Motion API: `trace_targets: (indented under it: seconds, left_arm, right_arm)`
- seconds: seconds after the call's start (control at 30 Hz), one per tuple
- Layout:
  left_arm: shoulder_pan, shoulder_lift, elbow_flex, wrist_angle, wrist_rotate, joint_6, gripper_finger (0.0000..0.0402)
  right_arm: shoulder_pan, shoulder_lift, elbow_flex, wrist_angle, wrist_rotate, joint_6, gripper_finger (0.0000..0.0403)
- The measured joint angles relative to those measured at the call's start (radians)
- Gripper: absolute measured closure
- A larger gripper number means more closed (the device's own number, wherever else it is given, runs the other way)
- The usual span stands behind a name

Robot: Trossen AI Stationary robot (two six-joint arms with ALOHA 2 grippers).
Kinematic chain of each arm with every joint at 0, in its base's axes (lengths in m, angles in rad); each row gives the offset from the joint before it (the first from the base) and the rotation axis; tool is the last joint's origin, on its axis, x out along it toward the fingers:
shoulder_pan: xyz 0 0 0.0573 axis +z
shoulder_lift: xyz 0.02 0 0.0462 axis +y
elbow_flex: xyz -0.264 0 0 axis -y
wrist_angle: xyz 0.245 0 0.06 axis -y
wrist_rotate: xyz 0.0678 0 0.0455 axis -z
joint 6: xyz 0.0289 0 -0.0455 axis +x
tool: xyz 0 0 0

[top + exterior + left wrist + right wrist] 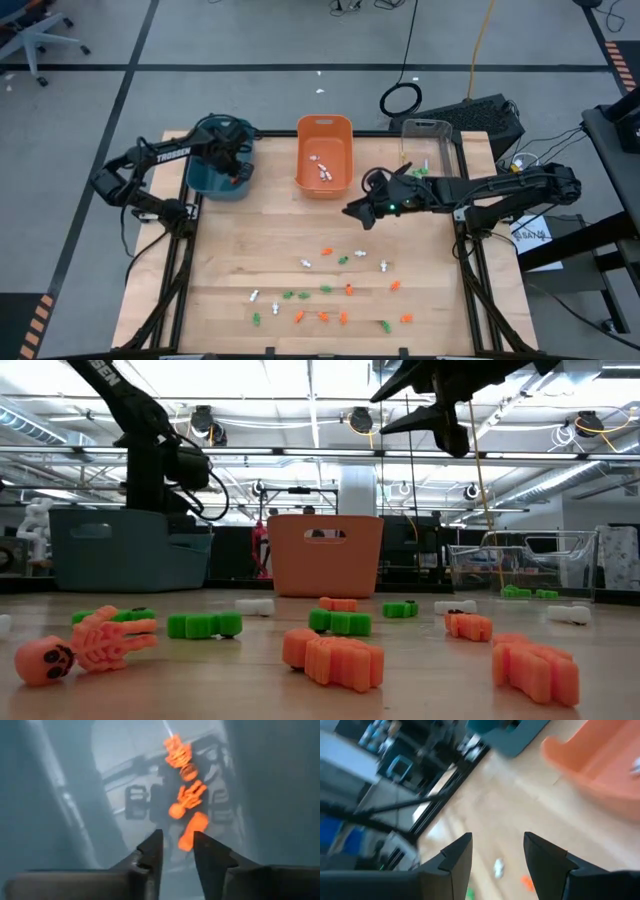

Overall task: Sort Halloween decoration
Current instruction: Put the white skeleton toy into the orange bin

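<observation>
Wood tabletop (230, 250): your unsorted Halloween decoration (330, 290) lies scattered across the near half, in orange, green and white, well apart from the bins.
Nearest pieces: an orange skeleton (85, 647) lies on its side at the front edge in the low view, green and orange trinkets just behind it.
Right gripper (358, 213): it hangs above the table between the scatter and the orange bin (324, 180), jaws apart and empty; the right arm reaches in from the table's right side, roughly level, fingers pointing left.
Left gripper (177, 851): it is down inside the teal bin (205, 178), jaws parted; orange pieces (185, 805) lie beyond the fingertips, and you cannot tell whether the nearest one is fully free of them.
Left arm pose: folded at the elbow off the table's left edge, wrist dipped over the bin rim.
Far row: orange bin holds white pieces (322, 167); clear bin (428, 140) holds green ones.
Risk 1: a piece clinging to a finger could ride out as you lift, cause being an incomplete release.
Risk 2: the right gripper descending onto the crowded scatter could catch 2 pieces or flick a neighbour off the table.
</observation>
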Motion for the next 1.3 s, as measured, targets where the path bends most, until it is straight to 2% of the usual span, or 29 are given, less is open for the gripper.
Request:
trace_targets:
  seconds: [0.13,0.27,0.4,0.53,0.8,0.97,1.1,1.2,1.3]
  left_arm:
    - [-0.022,-0.036,0.049,-0.099,0.0,0.024,0.0259]
    - [-0.058,-0.127,0.107,-0.16,0.001,0.028,0.025]
    - [-0.1,-0.248,0.168,-0.191,0.024,0.028,0.0249]
    - [-0.15,-0.373,0.199,-0.188,0.103,0.023,0.0249]
    - [-0.294,-0.565,0.208,-0.188,0.197,-0.13,0.0249]
    - [-0.414,-0.646,0.208,-0.188,0.208,-0.237,0.0249]
    - [-0.54,-0.683,0.208,-0.137,0.242,-0.31,0.0249]
    - [-0.666,-0.69,0.208,-0.082,0.263,-0.344,0.025]
    - [-0.782,-0.682,0.208,-0.038,0.235,-0.363,0.0259]
  right_arm:
    - [0.011,0.0,0.0,-0.024,-0.047,-0.005,0.0241]
    - [0.039,0.0,0.0,-0.08,-0.07,-0.012,0.0241]
    - [0.083,0.0,0.043,-0.267,-0.072,-0.003,0.0241]
    - [0.126,-0.001,0.097,-0.458,-0.066,-0.01,0.0241]
    - [0.219,0.017,0.108,-0.637,-0.064,0.001,0.0241]
    - [0.281,0.053,0.108,-0.664,-0.037,0.059,0.0241]
    - [0.316,0.102,0.108,-0.702,0.018,0.229,0.0241]
    - [0.324,0.142,0.108,-0.775,0.01,0.445,0.0241]
    - [0.34,0.176,0.108,-0.787,-0.017,0.591,0.0241]
